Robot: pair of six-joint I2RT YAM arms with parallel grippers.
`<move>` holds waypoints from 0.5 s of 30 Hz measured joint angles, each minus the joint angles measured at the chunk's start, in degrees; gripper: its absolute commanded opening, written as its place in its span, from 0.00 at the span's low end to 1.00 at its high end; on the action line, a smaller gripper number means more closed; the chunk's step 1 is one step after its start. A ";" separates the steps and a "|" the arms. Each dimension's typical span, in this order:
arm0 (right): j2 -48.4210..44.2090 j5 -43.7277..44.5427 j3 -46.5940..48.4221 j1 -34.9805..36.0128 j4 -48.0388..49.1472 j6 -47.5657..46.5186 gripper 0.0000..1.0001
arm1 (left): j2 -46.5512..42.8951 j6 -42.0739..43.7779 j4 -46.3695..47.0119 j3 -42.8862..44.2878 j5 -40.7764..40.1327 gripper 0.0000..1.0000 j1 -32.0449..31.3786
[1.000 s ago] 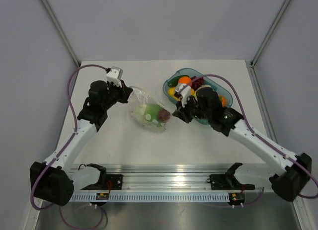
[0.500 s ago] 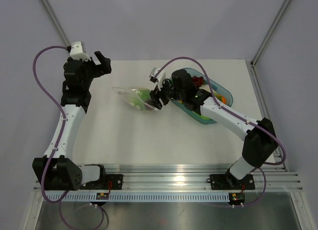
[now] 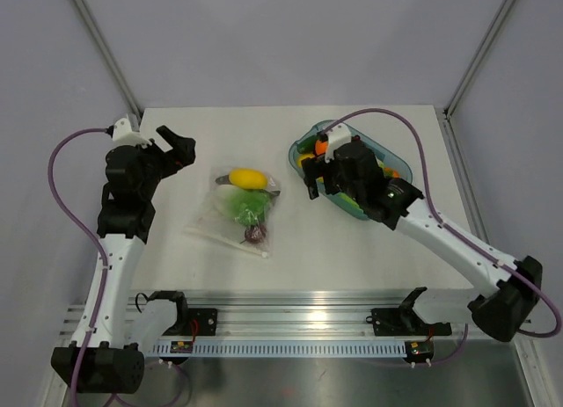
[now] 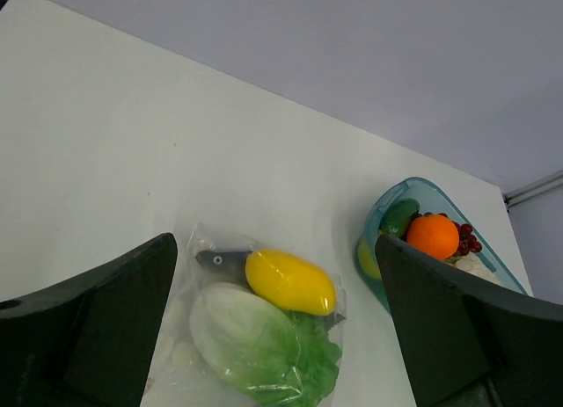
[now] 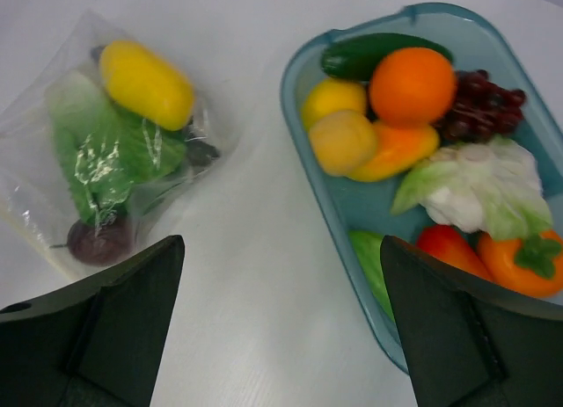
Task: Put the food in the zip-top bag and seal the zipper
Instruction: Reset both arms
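Note:
The zip-top bag point(image 3: 234, 215) lies flat on the table, free of both grippers. Inside it are a yellow lemon point(image 3: 246, 178), green lettuce point(image 3: 241, 203) and a round dark red vegetable point(image 3: 255, 235). A grey piece point(image 4: 218, 259) lies beside the lemon point(image 4: 290, 281). The zipper point(image 3: 227, 241) shows as a pale strip along the bag's near edge; I cannot tell whether it is sealed. My left gripper point(image 3: 179, 148) hovers open to the bag's far left. My right gripper point(image 3: 314, 185) stands open over the tray's left side, holding nothing. More food stays in the tray: an orange point(image 5: 412, 86), a cucumber point(image 5: 378, 54) and grapes point(image 5: 479, 104).
The teal oval tray point(image 3: 339, 124) sits at the back right, under my right arm, with several toy fruits and vegetables in it. Metal frame posts rise at the table's back corners. An aluminium rail runs along the near edge.
Both grippers have opened and let go of the bag, which now lies flat nearer the front. The left gripper drew back leftward; the right one pulled back toward the tray.

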 measured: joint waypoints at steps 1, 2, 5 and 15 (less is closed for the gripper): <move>-2.73 3.13 -1.25 -0.02 -1.29 1.64 0.99 | -0.46 -0.37 -0.87 -0.46 0.24 0.99 0.00; -5.40 5.55 -2.69 0.00 -2.38 3.41 0.99 | -1.01 -0.74 -1.84 -1.36 0.39 0.99 -0.02; -13.57 11.72 -6.91 -0.02 -8.13 9.44 1.00 | -3.28 -2.34 -4.96 -5.75 -1.97 0.99 -0.57; -26.01 18.56 -11.28 0.00 -20.68 21.84 0.99 | -0.02 -3.28 -16.98 -6.71 -6.01 0.99 -0.79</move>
